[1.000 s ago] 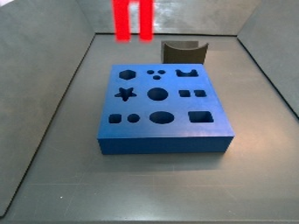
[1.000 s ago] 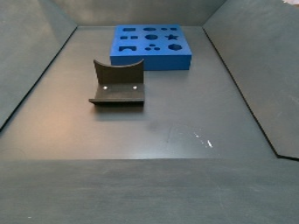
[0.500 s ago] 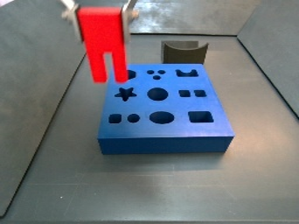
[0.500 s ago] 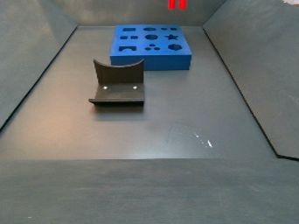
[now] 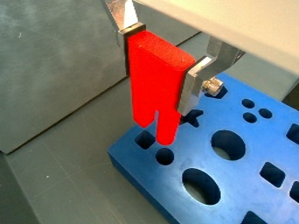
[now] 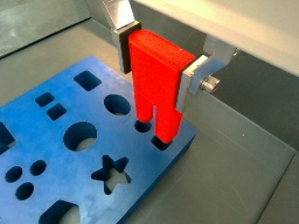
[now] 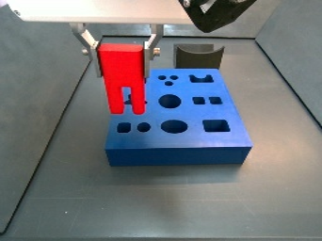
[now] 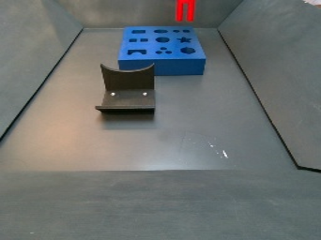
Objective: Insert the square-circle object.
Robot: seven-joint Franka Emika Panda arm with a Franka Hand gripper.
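Observation:
My gripper (image 7: 120, 49) is shut on the bright red square-circle object (image 7: 122, 75), prongs pointing down. It hangs just above the near-left corner of the blue slab (image 7: 176, 118) with shaped holes. In both wrist views the silver fingers (image 5: 197, 80) (image 6: 195, 74) clamp the red piece (image 5: 158, 83) (image 6: 156, 79) on its two sides, and the prong tips sit over the small holes near the slab's corner (image 5: 163, 156) (image 6: 142, 127). In a side view only the prong tips (image 8: 185, 11) show at the frame's top, above the slab (image 8: 163, 49).
A dark grey curved block (image 7: 197, 54) stands behind the slab; it also shows in a side view (image 8: 126, 89). Grey walls enclose the floor (image 8: 163, 150).
The gripper has carried the red piece down and to the right, from above the slab's left edge to just over its corner holes.

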